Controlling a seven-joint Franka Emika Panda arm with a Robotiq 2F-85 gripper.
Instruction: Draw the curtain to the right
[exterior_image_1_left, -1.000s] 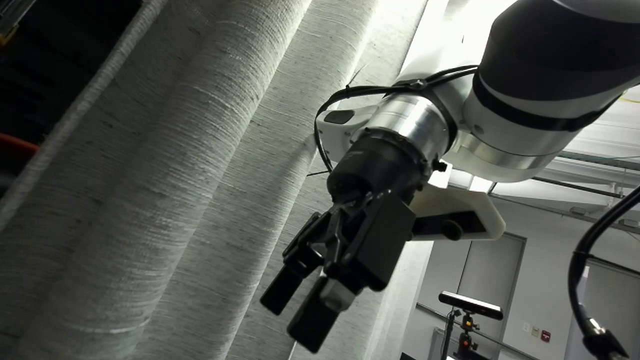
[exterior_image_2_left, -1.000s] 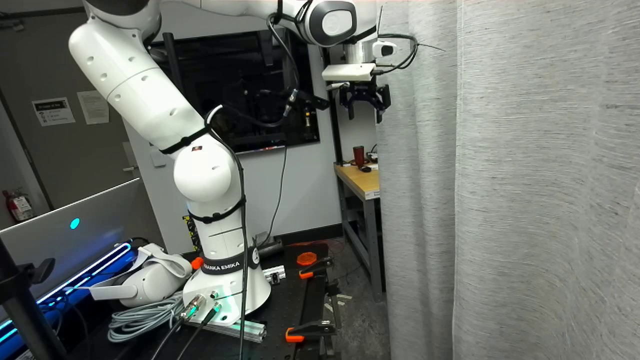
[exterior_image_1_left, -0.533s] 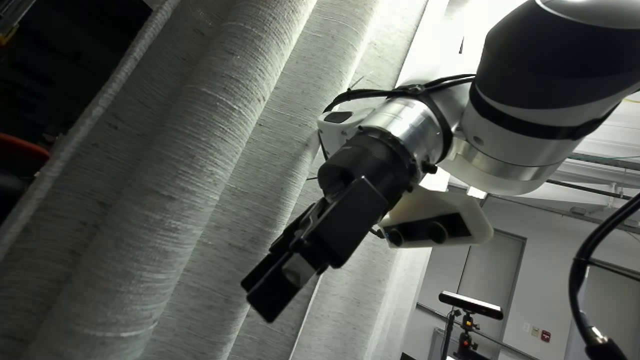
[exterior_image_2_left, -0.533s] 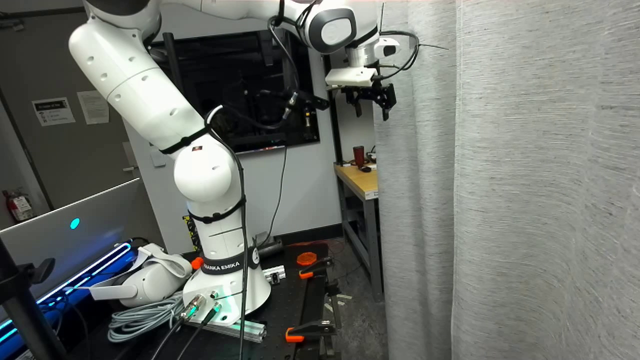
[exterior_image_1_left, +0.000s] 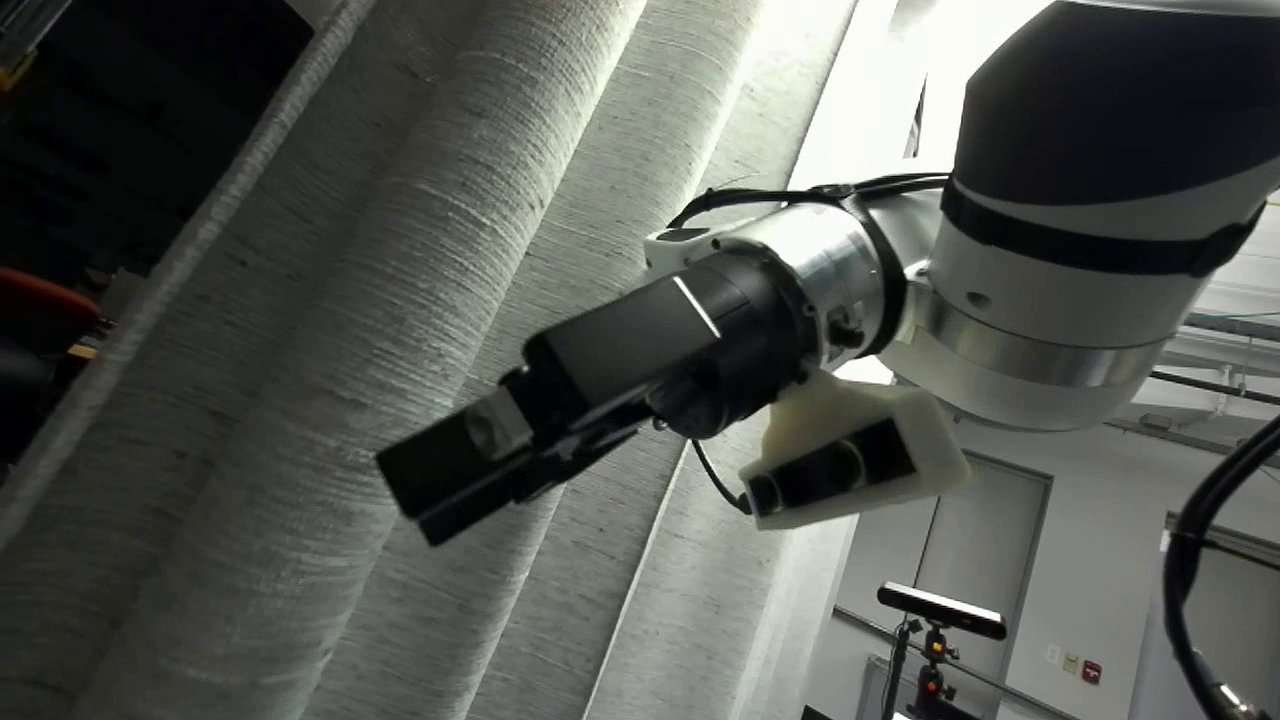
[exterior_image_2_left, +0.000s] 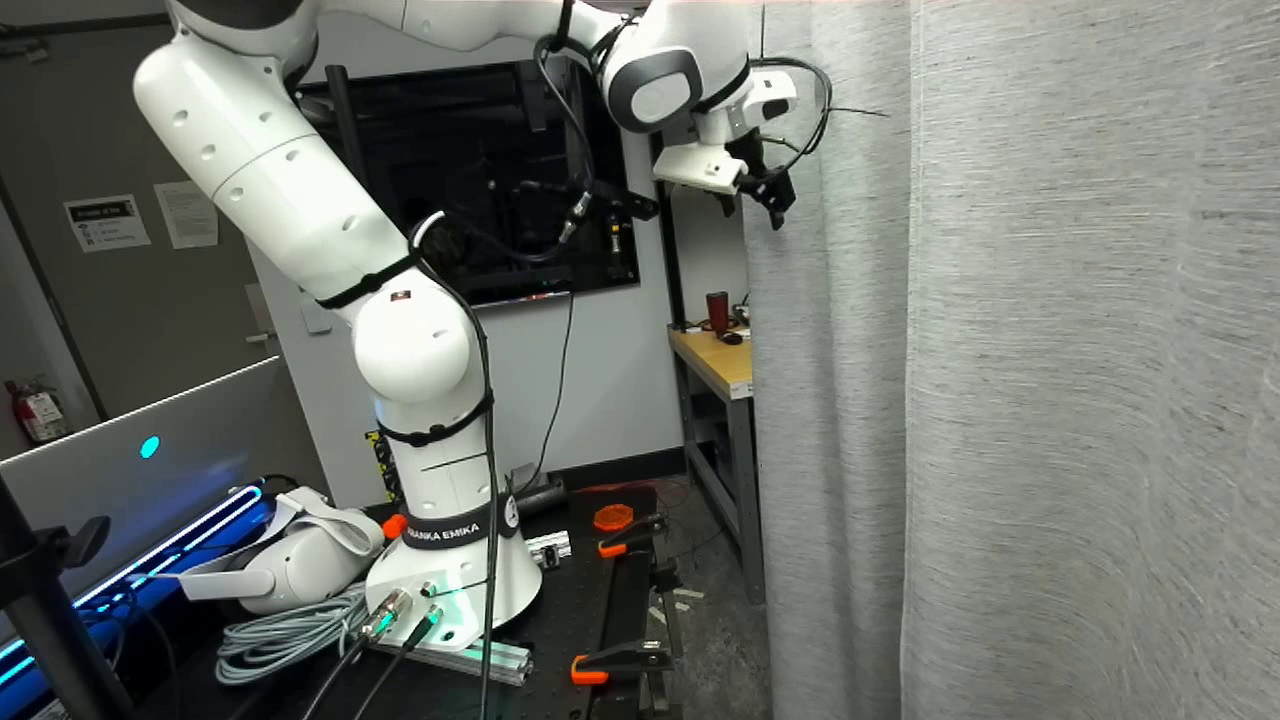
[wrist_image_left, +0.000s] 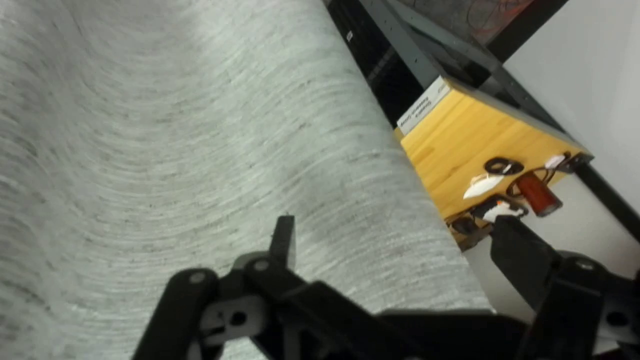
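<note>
The curtain (exterior_image_2_left: 1060, 400) is a tall pale grey-white ribbed drape on the right in an exterior view. It hangs in deep folds across the left and middle of an exterior view (exterior_image_1_left: 480, 220). In the wrist view the curtain (wrist_image_left: 200, 150) fills the left and centre, its edge running down to the right between the two fingers. My gripper (wrist_image_left: 395, 224) is open, one finger in front of the fabric, the other beyond the edge. The gripper also shows in both exterior views (exterior_image_1_left: 412, 498) (exterior_image_2_left: 752, 214), tilted beside the curtain. Whether it touches the fabric I cannot tell.
A wooden workbench (wrist_image_left: 440, 145) stands behind the curtain's edge, with a red cup (wrist_image_left: 537, 192) and cables on it. A screen (exterior_image_2_left: 450, 200) hangs behind the arm. A camera on a stand (exterior_image_1_left: 940, 610) is at the lower right.
My gripper has tilted up, its fingertips swinging left and upward in an exterior view. It stays open. The curtain's edges have shifted slightly.
</note>
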